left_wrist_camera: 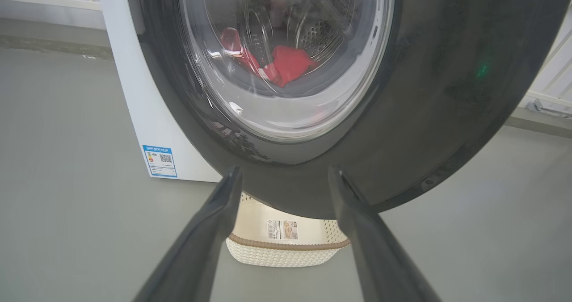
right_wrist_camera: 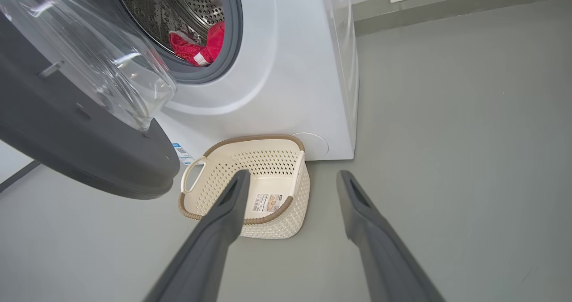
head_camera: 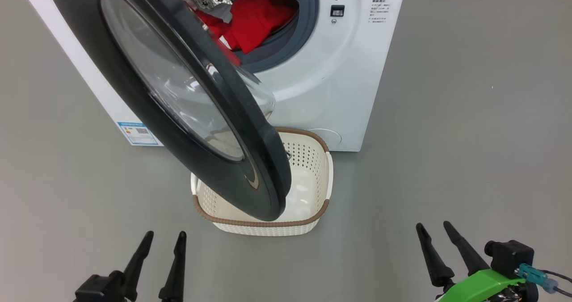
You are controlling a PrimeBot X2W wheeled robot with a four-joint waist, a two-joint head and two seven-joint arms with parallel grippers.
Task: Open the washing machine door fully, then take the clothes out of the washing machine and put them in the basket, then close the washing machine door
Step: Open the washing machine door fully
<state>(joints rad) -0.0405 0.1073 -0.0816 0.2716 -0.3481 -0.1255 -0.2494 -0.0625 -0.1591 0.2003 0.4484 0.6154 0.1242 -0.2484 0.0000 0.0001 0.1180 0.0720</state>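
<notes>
Head view shows the washing machine door only part-way swung, its glossy black rim and bulging clear glass hanging ahead of the tips of the left gripper, over the perforated cream basket, perhaps without touching it. That gripper and the right gripper both stand spread and empty. Opening is the step in hand, and next the rim needs pushing wider. Soft red clothes lie farther ahead in the steel drum.

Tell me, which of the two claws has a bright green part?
The right gripper: green casing sits at its base; the left gripper is all black.
</notes>
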